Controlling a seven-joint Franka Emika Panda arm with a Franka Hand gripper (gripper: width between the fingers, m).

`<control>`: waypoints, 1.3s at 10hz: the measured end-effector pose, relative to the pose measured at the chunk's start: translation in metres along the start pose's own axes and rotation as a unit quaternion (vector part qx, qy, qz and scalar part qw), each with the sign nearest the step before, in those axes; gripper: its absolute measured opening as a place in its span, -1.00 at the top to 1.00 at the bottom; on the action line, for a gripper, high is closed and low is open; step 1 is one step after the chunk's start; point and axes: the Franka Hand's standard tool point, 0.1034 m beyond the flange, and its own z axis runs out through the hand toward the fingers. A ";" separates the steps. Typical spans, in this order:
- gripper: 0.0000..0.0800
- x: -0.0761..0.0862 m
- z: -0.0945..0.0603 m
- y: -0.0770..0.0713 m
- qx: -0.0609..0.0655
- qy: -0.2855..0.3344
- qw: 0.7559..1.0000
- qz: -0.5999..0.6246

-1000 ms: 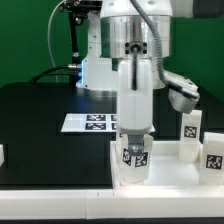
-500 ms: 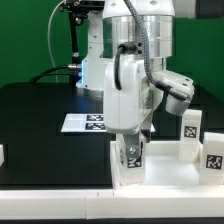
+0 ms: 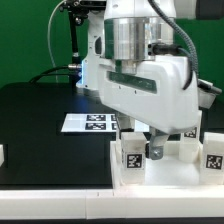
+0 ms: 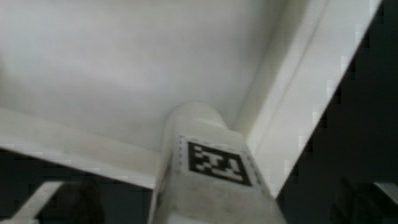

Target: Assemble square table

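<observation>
The claw (image 3: 153, 140) hangs spread around the top of the leg (image 3: 131, 157), which stands upright in the near corner of the square tabletop (image 3: 172, 172), lower centre of the exterior view. If that leg sits loosely, a brushing finger could topple it.

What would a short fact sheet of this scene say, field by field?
tabletop: white slab with a raised rim, on a black table
nearest leg: tagged leg upright at the slab's corner
other legs: two upright toward the exterior view's right
gripper: around the top of the nearest leg, jaws apart, holding nothing
marker board: flat behind the slab
</observation>
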 end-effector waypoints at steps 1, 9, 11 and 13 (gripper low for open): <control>-0.62 0.000 0.000 0.000 0.000 0.000 0.999 -0.034; -0.55 0.009 -0.006 -0.001 -0.027 0.022 0.883 -0.469; -0.17 0.009 -0.005 -0.001 -0.026 0.023 0.896 -0.444; 0.29 0.009 -0.005 -0.001 -0.024 0.025 0.929 -0.368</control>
